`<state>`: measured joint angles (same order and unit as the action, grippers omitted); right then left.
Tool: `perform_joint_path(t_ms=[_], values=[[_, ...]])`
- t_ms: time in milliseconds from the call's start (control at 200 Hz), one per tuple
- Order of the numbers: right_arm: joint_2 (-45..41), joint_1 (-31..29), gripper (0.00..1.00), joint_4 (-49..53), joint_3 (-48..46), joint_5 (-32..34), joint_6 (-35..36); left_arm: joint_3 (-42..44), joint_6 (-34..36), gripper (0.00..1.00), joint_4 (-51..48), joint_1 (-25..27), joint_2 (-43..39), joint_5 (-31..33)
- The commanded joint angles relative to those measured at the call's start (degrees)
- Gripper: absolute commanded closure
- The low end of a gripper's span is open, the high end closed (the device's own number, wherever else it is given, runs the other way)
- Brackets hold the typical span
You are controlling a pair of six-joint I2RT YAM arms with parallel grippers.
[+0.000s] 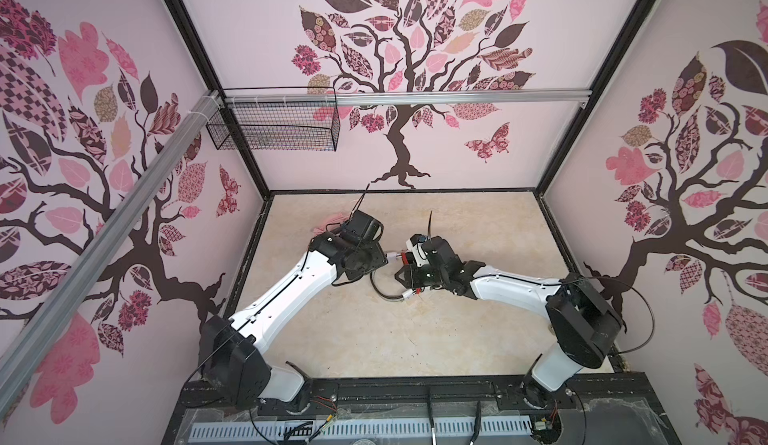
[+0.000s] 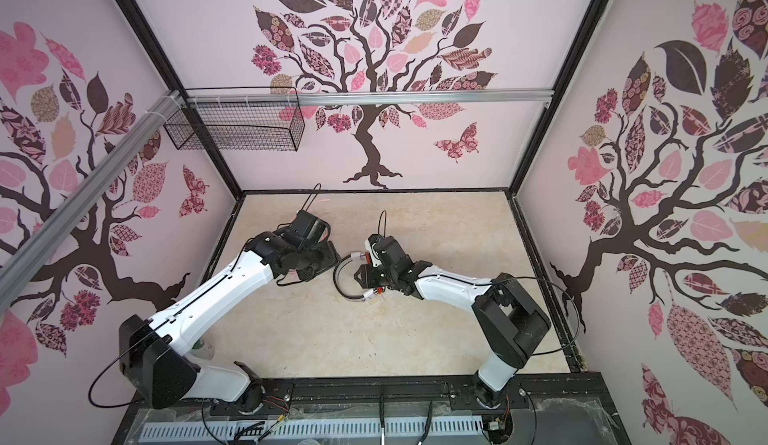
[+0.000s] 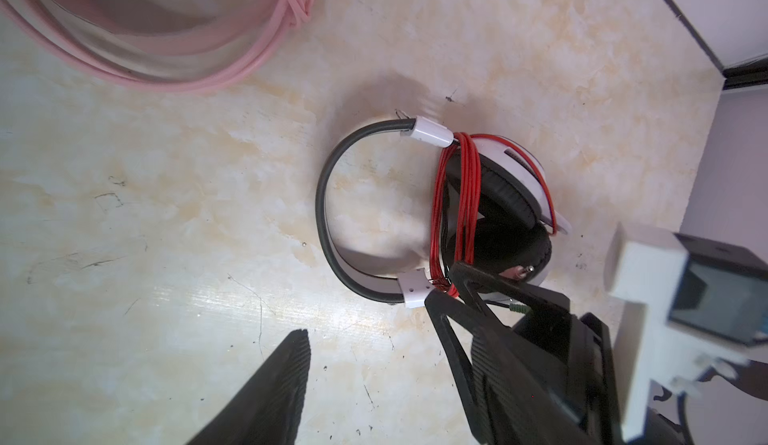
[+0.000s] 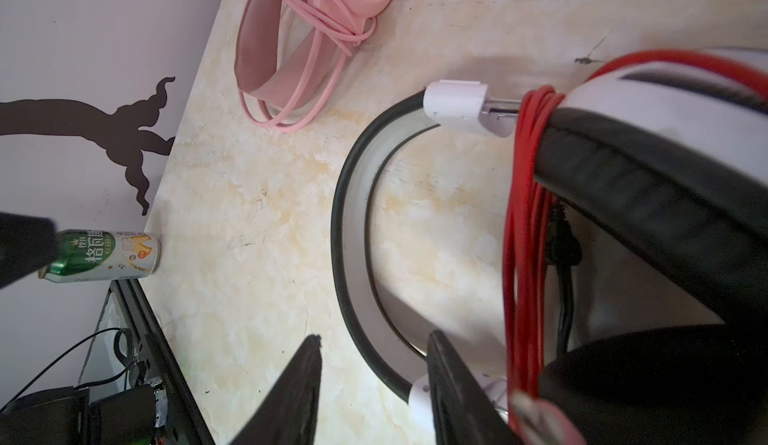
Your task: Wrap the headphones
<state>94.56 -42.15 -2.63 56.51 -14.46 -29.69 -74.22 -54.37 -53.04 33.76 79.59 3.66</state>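
Pink headset (image 4: 255,48), clearest from right wrist

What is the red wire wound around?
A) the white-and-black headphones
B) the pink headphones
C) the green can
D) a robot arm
A: the red wire loops several times around the white-and-black headphones, right by the black ear pads.
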Motion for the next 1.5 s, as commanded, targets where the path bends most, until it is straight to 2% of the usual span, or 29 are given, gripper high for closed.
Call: perform_joint_path(t_ms=[0, 105, 130, 155, 170, 350, 525, 575, 690, 750, 810, 870, 890, 905, 1025, 1105, 1200, 1250, 1330, 1395, 1450, 1495], values=[[0.4, 0.5, 0.55, 1.6, 3.0, -1.0, 1.6, 3.1, 4.0, 0.35, 0.5, -0.1, -3.0, 2.8], [-1.7, 1.7, 0.54, 3.6, 5.1, -1.7, 2.9, 5.6, 7.4, 0.34, 3.1, -0.2, -6.7, 2.5], [-2.6, 2.2, 0.54, 4.0, 5.4, -1.8, 3.3, 6.2, 8.2, 0.27, 4.0, -0.4, -7.7, 2.4], [-3.6, 2.8, 0.54, 4.4, 5.8, -1.8, 3.7, 6.9, 9.1, 0.08, 4.7, -0.7, -8.8, 2.3], [-4.3, 3.0, 0.53, 4.6, 5.9, -1.7, 4.0, 7.3, 9.5, 0.03, 5.2, -0.9, -9.6, 2.3], [-14.2, 8.9, 0.48, 6.8, 5.1, 3.7, 7.6, 11.8, 13.5, 0.03, 10.3, -7.4, -17.7, -1.7], [-22.9, 24.3, 0.45, 6.3, 0.0, 2.1, 3.9, 15.5, 15.0, 0.03, 15.0, -13.9, -21.3, -4.6], [-26.0, 27.3, 0.43, 4.5, -2.8, 6.2, 3.1, 15.9, 14.9, 0.03, 15.6, -14.4, -21.0, -3.6], [-33.3, 27.9, 0.19, -5.8, -12.8, 24.6, 7.5, 17.2, 11.9, 0.03, 16.5, -14.5, -19.6, 2.9], [-35.3, 27.9, 0.13, -10.5, -16.8, 32.8, 11.2, 19.9, 11.6, 0.03, 20.3, -14.5, -19.7, 5.2], [-36.4, 27.9, 0.13, -15.3, -20.2, 36.4, 16.0, 24.3, 13.1, 0.03, 27.2, -14.5, -20.7, 6.6], [-37.0, 27.9, 0.10, -19.9, -23.2, 36.6, 21.2, 28.3, 13.6, 0.03, 33.3, -14.5, -22.2, 7.8], [-37.2, 27.9, 0.02, -21.7, -24.3, 35.8, 23.6, 29.6, 14.0, 0.03, 35.2, -14.5, -22.9, 8.1], [-37.3, 27.9, 0.01, -23.2, -25.2, 35.3, 25.3, 30.5, 14.4, 0.03, 36.6, -14.5, -23.3, 8.3], [-36.7, 27.9, 0.00, -35.7, -32.9, 36.5, 31.9, 36.9, 17.8, 0.03, 45.8, -14.5, -27.9, 11.5], [-34.1, 27.9, 0.00, -43.7, -37.3, 36.2, 35.5, 39.7, 17.3, 0.03, 48.0, -14.5, -31.4, 16.4], [-30.6, 27.9, 0.00, -50.3, -41.1, 35.1, 36.4, 43.2, 18.8, 0.03, 51.5, -14.5, -35.7, 22.9], [-28.9, 27.9, 0.01, -52.3, -42.6, 34.6, 36.6, 45.5, 23.6, 0.03, 54.6, -14.5, -38.1, 25.2], [-24.6, 27.9, 0.01, -58.0, -45.4, 34.6, 36.1, 50.0, 36.8, 0.03, 61.1, -14.5, -42.4, 26.3], [-19.3, 27.9, 0.00, -67.7, -48.6, 33.9, 36.6, 54.5, 45.3, 0.03, 68.2, -14.6, -45.5, 27.5], [-13.8, 27.9, 0.00, -75.3, -50.7, 34.1, 36.5, 58.0, 48.2, 0.03, 74.0, -15.0, -47.4, 28.2], [-6.8, 27.9, 0.01, -85.9, -52.4, 34.2, 37.4, 60.1, 52.1, 0.03, 77.4, -15.3, -48.4, 26.2]])
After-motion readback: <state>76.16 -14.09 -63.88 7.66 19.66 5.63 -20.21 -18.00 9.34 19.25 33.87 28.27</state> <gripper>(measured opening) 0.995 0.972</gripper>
